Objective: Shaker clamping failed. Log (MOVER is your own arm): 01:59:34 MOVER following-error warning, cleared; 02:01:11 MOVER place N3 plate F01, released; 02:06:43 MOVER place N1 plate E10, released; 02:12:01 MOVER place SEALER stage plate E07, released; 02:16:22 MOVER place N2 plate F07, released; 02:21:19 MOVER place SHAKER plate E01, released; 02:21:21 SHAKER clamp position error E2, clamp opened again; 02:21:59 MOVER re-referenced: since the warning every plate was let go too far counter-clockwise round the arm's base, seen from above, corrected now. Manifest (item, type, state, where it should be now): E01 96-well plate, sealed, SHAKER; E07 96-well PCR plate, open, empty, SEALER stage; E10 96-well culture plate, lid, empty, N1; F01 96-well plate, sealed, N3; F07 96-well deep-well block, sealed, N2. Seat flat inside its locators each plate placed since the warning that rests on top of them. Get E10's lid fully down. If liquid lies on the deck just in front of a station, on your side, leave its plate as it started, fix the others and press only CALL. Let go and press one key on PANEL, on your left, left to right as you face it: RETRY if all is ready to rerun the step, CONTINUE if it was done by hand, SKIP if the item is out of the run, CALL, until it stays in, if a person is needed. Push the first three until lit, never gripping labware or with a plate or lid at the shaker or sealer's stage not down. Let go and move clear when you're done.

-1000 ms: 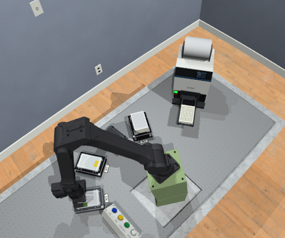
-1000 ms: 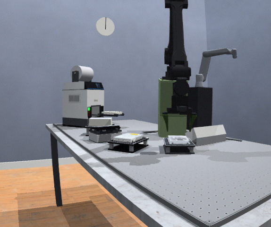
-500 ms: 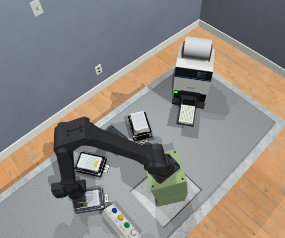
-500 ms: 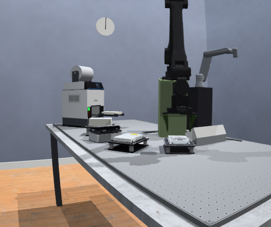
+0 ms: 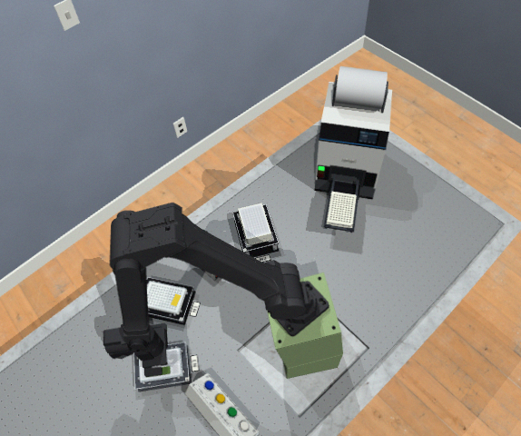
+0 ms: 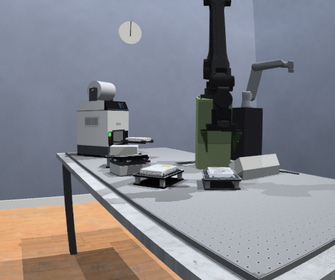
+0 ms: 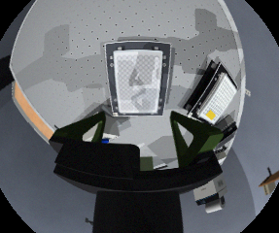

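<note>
Hovering above the lidded culture plate (image 7: 137,82) in its nest just beside the panel (image 5: 223,407), my gripper (image 7: 137,115) spread fully wide and empty — the lid step, I judge. Next: leave this plate — swing over towards the white plate nearer the sealer.

Top view looks steeply down, exterior low across the table (image 6: 167,241), wrist downward; all share the lidded plate (image 5: 176,361).
</note>
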### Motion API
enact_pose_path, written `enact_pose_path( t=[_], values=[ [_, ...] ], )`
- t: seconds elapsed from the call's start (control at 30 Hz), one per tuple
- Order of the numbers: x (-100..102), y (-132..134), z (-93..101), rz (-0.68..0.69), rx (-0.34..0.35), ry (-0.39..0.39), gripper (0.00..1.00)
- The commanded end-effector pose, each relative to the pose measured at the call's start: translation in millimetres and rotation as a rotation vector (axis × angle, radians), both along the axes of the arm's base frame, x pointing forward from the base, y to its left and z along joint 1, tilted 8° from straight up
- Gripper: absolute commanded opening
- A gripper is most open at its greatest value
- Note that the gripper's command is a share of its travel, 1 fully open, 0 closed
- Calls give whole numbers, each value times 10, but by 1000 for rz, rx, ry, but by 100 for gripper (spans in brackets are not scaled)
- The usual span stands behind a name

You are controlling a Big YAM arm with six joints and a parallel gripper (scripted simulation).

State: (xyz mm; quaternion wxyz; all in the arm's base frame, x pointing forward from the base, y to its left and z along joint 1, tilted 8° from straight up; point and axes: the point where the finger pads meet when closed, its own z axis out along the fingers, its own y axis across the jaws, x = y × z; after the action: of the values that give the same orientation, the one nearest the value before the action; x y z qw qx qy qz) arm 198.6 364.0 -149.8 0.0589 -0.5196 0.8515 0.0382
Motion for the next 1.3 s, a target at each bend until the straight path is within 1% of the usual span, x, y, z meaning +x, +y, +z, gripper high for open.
enact_pose_path(
  t=[0.0, 0.43, 0.5, 1.0, 1.07, 1.13, 1.17, 1.2, 1.27],
  values=[
    [-9, 19, 129, -2, 29, -17, 100],
    [-298, -532, 429, -2, 9, -6, 100],
    [-298, -532, 429, -2, 9, -6, 100],
    [-601, -1115, 787, -2, 6, -5, 100],
    [-601, -1115, 787, -2, 6, -5, 100],
    [-488, -1159, 790, -90, 15, 7, 100],
    [-466, -1215, 762, -123, -4, 23, 100],
    [-442, -1270, 731, -156, 4, 24, 100],
    [-353, -1316, 754, -222, 23, 24, 100]
  ],
)
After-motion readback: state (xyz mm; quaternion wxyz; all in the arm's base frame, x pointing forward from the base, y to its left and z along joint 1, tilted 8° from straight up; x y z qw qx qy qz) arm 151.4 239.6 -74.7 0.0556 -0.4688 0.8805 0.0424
